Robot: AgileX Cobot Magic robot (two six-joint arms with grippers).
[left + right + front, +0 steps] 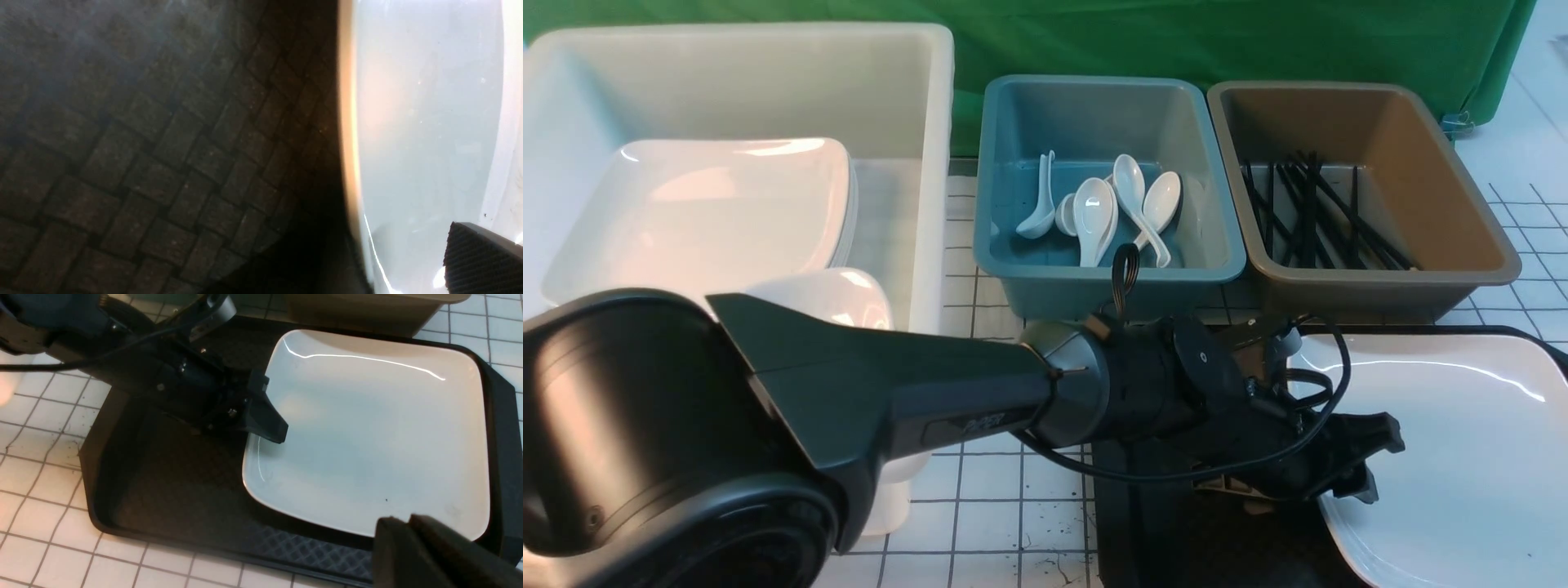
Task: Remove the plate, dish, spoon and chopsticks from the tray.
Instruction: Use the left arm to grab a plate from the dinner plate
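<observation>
At the plate (367, 428) edge, left fingers (265, 418), bare tray (171, 490) beside

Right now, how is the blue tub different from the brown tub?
The blue tub holds white spoons; the brown tub holds black chopsticks. The blue tub stands left of the brown tub. Both are rectangular tubs with rims, standing side by side.

Plate (1462, 441) on right part of tray (171, 486)
</observation>
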